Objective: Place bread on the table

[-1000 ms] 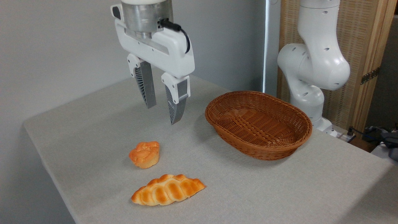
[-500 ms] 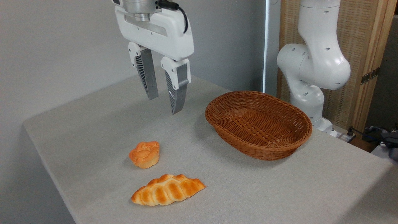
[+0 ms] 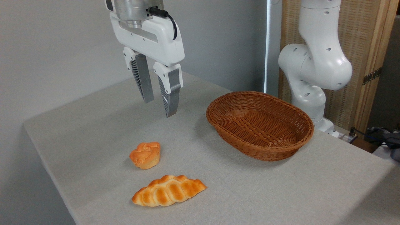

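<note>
**Count: 2 baked goods, 1 basket, 1 arm**

On the table (image 3: 281, 187), 1 in number and covered in grey cloth, lie 2 baked items: 1 long braided bread (image 3: 168, 191) and 1 small round bun (image 3: 145, 155). There is 1 brown wicker basket (image 3: 293, 143), oval, with 0 items visible inside it. That makes 3 loose things resting on the cloth in all.

Above them is 1 robot arm (image 3: 315, 62), white, carrying 1 gripper (image 3: 158, 107) with 2 fingers (image 3: 142, 84), both ribbed and grey. 1 black cable (image 3: 165, 17) runs from the gripper's housing. Behind the arm stands 1 wooden screen (image 3: 362, 43) with a woven panel.
</note>
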Motion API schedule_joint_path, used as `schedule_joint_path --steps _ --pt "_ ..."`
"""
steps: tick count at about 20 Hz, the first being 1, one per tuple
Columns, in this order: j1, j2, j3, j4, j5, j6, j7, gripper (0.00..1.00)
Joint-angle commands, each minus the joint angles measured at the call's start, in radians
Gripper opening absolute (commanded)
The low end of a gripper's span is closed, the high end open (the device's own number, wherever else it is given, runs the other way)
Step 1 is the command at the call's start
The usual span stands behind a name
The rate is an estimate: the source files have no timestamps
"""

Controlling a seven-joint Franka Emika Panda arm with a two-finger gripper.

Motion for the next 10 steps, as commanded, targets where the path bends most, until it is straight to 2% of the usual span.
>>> schedule_joint_path --steps 1,10 --pt "-0.017 0.004 -0.002 -0.001 0.012 0.023 -0.047 1.0" --pt "-0.019 0.001 -0.003 -0.021 -0.004 0.06 -0.074 1.0"
